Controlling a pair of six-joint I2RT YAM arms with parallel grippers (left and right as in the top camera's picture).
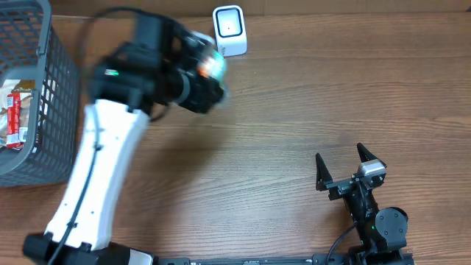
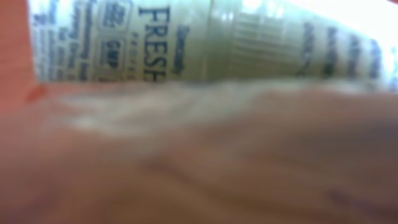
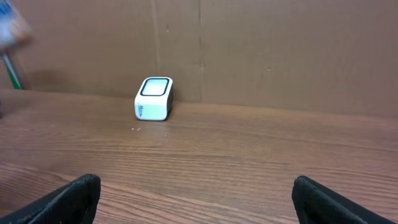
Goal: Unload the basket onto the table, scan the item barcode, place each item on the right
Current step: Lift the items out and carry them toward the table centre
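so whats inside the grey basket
A red and white packet lies in the basket. The rest of the inside is cut off by the picture's edge, so anything more cannot be seen.

Wooden table (image 1: pixel 294 110), cardboard wall (image 3: pixel 280 50) (vertical seams)

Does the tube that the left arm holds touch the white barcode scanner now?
Apart. The right wrist view shows it: the barcode scanner stands alone, and the blurred tube is far to its left, with bare cardboard between them.

Even overhead light; the left arm (image 1: pixel 103 147) is motion-blurred. The wrist-view tube (image 2: pixel 186 37) looks hazy, perhaps overexposed at 1 o'clock.
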